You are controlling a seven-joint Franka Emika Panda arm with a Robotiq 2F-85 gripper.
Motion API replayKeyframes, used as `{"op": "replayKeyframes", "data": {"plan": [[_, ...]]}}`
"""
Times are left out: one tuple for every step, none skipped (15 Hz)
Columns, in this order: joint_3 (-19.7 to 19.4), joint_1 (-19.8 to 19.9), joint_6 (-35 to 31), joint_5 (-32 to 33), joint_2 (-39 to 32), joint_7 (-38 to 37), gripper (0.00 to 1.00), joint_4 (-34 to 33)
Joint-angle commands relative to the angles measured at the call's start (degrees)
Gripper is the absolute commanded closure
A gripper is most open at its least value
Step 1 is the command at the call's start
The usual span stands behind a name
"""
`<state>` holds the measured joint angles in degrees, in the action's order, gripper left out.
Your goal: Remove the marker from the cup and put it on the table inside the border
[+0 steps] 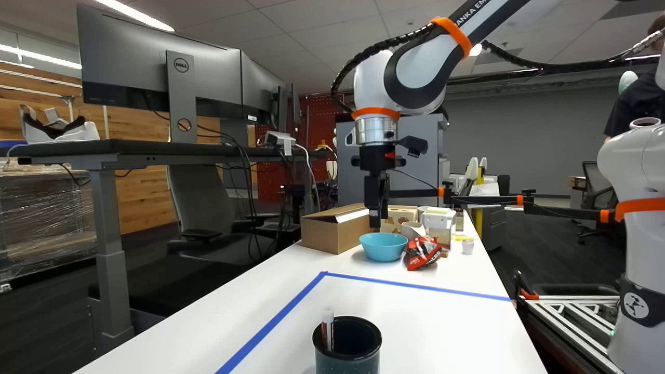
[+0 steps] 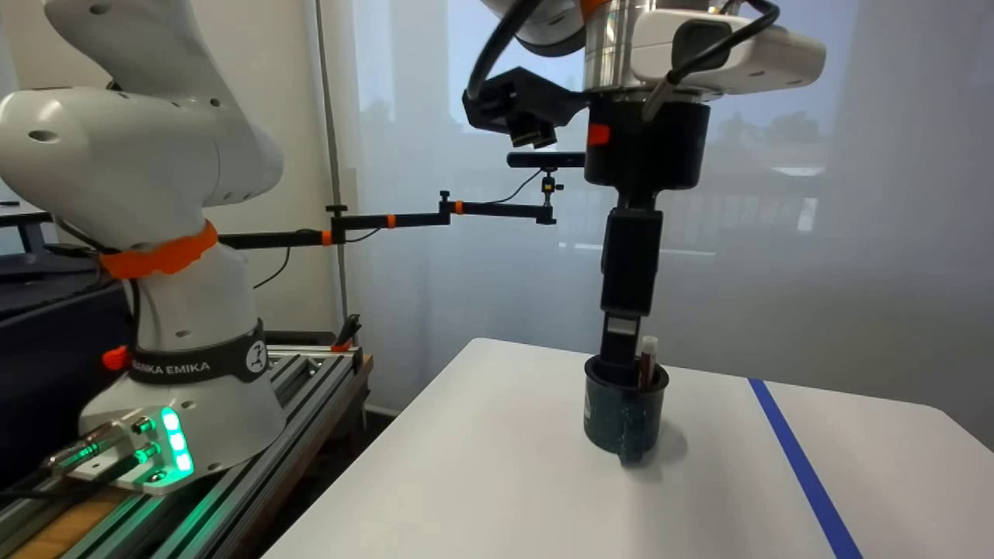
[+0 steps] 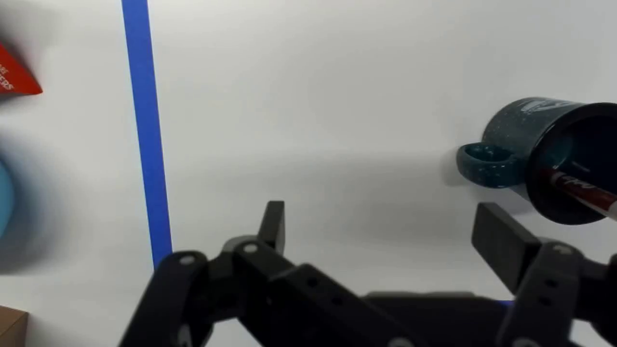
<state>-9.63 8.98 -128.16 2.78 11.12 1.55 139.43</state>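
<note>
A dark teal cup [image 1: 347, 361] stands upright on the white table in both exterior views [image 2: 621, 427]. It shows at the right of the wrist view [image 3: 516, 120], handle toward the jaws. A white-and-red marker [image 1: 327, 330] leans in the cup with its end above the rim; it also shows in an exterior view [image 2: 648, 361] and in the wrist view [image 3: 583, 190]. A blue tape border [image 1: 283, 314] lies on the table. My gripper [image 3: 378, 217] is open and empty above the table, beside the cup. In an exterior view its fingertips line up with the cup's mouth [image 2: 619, 373].
Beyond the tape stand a blue bowl [image 1: 383, 246], a red snack bag [image 1: 423, 253], a cardboard box [image 1: 337, 228], a white container [image 1: 439, 226] and a small white cup [image 1: 467, 246]. A camera boom [image 1: 488, 200] reaches across behind the gripper.
</note>
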Motion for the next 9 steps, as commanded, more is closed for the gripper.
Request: {"op": "replayKeyframes", "data": {"plan": [[0.16,0.17,0.09,-0.04,-0.01,0.03,0.0,-0.07],[0.16,0.17,0.09,-0.04,-0.01,0.03,0.0,-0.07],[0.16,0.17,0.09,-0.04,-0.01,0.03,0.0,-0.07],[0.24,-0.21,-1.77,-0.58,0.59,0.92,0.0,1.17],[0.42,-0.64,-2.15,-1.42,1.21,1.43,0.0,2.19],[0.76,-1.13,-3.38,-2.16,1.84,1.63,0.0,3.47],[1.1,-1.74,-4.08,-2.86,2.42,2.48,0.0,4.73],[1.52,-2.37,-4.73,-3.46,2.92,3.25,0.0,6.03],[2.01,-3.05,-6.26,-3.99,3.32,3.92,0.0,7.72]]}}
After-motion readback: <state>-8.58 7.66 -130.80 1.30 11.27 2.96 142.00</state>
